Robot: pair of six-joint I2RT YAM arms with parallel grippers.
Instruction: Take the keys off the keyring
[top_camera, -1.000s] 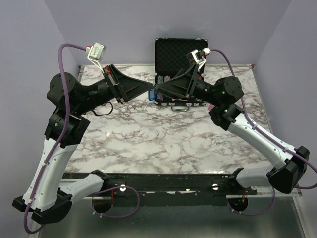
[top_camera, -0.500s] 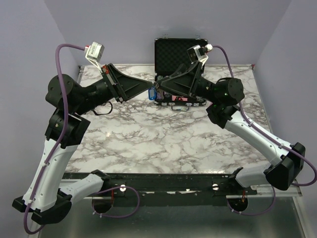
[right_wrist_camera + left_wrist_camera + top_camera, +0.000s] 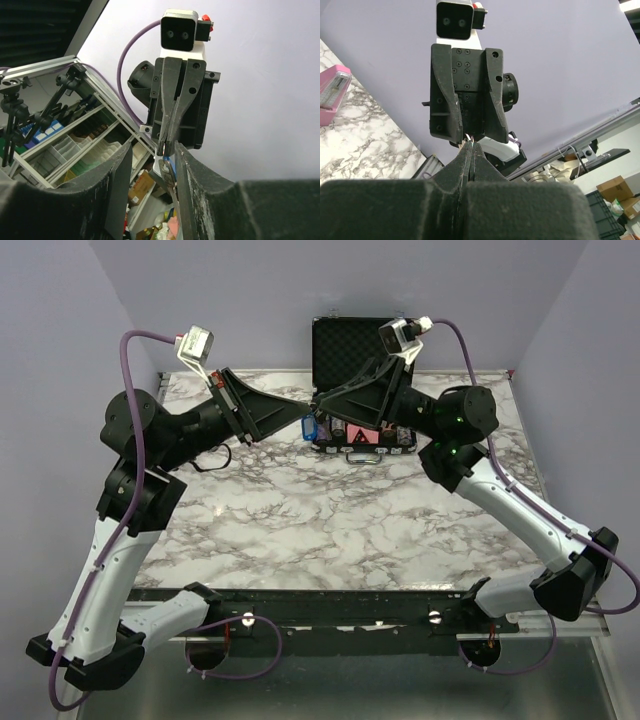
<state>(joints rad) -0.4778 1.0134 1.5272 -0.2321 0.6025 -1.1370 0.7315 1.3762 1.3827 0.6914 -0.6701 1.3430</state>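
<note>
My left gripper [image 3: 303, 421] is raised over the back middle of the table and is shut on the thin silvery keyring [image 3: 163, 149]. The keys [image 3: 309, 428], one silver key with a separate blue tag, hang from the ring below its tip. In the right wrist view the key [image 3: 167, 171] hangs between my right gripper's [image 3: 155, 150] open fingers, close to the right-hand finger [image 3: 192, 175]; I cannot tell if it touches. My right gripper [image 3: 318, 403] faces the left one tip to tip. In the left wrist view the left gripper [image 3: 471, 145] is pressed shut.
An open black chip case [image 3: 363, 345] stands at the back behind the grippers. A pink wedge [image 3: 357, 438] lies on the table to its right and shows in the left wrist view [image 3: 332, 95]. A black cable loop [image 3: 207, 462] lies on the marble table [image 3: 330, 530] at the left.
My right gripper has lifted and drawn back a little, with its tip now just above the key. The key still hangs from my left gripper, which has hardly moved.
</note>
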